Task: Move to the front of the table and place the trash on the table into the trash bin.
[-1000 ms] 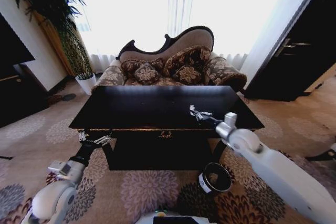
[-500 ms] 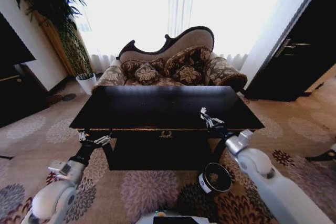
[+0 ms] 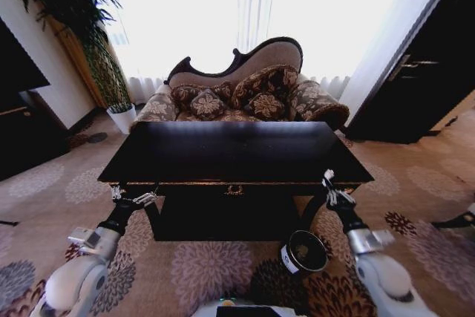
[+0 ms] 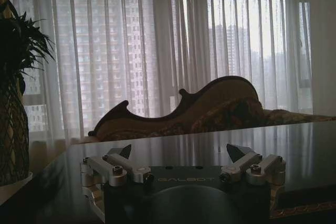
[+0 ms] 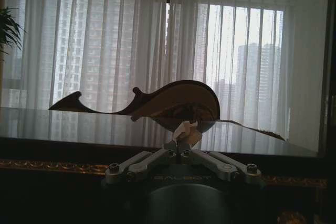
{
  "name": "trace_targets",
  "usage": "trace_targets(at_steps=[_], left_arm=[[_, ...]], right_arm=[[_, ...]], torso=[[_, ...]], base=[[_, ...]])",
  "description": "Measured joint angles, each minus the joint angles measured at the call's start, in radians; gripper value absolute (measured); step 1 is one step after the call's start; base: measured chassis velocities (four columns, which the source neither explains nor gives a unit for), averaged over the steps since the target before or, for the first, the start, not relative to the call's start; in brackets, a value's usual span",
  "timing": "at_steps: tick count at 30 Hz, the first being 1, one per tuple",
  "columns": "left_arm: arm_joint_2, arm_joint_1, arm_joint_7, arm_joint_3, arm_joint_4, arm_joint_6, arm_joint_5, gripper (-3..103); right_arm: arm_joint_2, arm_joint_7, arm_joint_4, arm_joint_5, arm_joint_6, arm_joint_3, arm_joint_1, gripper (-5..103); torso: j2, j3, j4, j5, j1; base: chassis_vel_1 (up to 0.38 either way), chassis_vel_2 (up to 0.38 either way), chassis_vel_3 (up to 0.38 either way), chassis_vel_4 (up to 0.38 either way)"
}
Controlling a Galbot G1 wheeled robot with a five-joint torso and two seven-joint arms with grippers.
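Black bench [image 3: 223,150] stands before the sofa [image 3: 245,90]; at its front right corner the right claw [image 3: 329,189] pinches a paper wad [image 5: 187,129], while the left claw [image 3: 133,198] waits wide at the front left corner.

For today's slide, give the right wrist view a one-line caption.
Right gripper shut on a white paper wad at the table edge, sofa behind.

The table [image 3: 223,150] is glossy black wood, mirror-smooth, with gold trim. White crumpled paper [image 5: 187,130] sits in the right gripper [image 5: 184,141], whose fingers look like brushed metal. The sofa [image 3: 245,98] is patterned cloth.
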Motion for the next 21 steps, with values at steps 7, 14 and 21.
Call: trace_targets(at_steps=[7,14,21], left_arm=[[0.000,0.000,0.000,0.000,0.000,0.000,0.000,100],[0.000,0.000,0.000,0.000,0.000,0.000,0.000,100],[0.000,0.000,0.000,0.000,0.000,0.000,0.000,100]], right_arm=[[0.059,-0.004,-0.196,-0.030,0.101,-0.031,0.024,0],[0.079,-0.017,-0.359,-0.059,0.166,-0.079,0.058,0],[0.091,-0.008,-0.558,-0.095,0.225,-0.172,0.104,0]], torso=[[0.000,0.000,0.0000,0.0001,0.000],[0.000,0.000,0.0001,0.0005,0.000],[0.000,0.000,0.0001,0.0001,0.000]], base=[[0.000,0.000,0.000,0.000],[0.000,0.000,0.000,0.000],[0.000,0.000,0.000,0.000]])
